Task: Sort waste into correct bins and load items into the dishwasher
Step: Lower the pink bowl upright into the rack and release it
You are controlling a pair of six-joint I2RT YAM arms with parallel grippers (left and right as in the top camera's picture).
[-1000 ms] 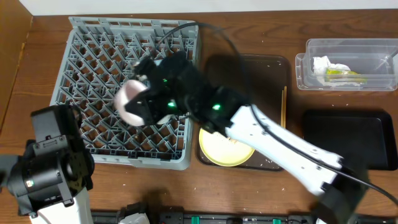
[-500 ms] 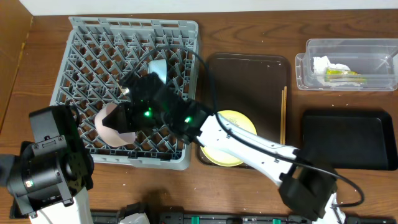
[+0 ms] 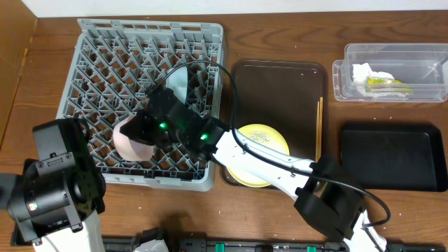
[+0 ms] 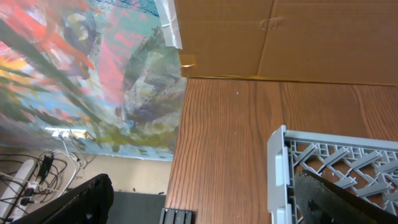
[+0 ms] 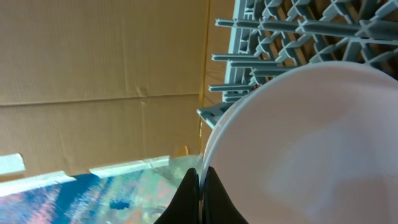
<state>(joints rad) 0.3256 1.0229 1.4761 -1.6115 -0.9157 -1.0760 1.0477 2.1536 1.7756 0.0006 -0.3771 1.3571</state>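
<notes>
**Right tool swings the pink saucer to the rack's 7 o'clock corner**

The right tool (image 5: pixel 199 186) is clenched on the rim of the pink saucer (image 3: pixel 128 138), its two fingers pinching the edge thinly in the wrist view. Over the last second the saucer has travelled from near the middle of the grey dish rack (image 3: pixel 91 63) out toward 7 o'clock, and in the last half of that second it has barely shifted. It now stands tilted over the pegs; whether it touches them I cannot tell.

With the arm out of the way, the light blue bowl (image 3: pixel 179 80) shows on edge at about 2 o'clock in the rack.

I judge the saucer's slot is reached, so lowering and letting go come next. The yellow plate (image 3: pixel 264 148) and chopsticks (image 3: pixel 320 129) wait on the brown serving tray (image 3: pixel 280 84).

The left tool (image 4: pixel 208 205) hangs released, fingers wide, off the rack's corner.
</notes>
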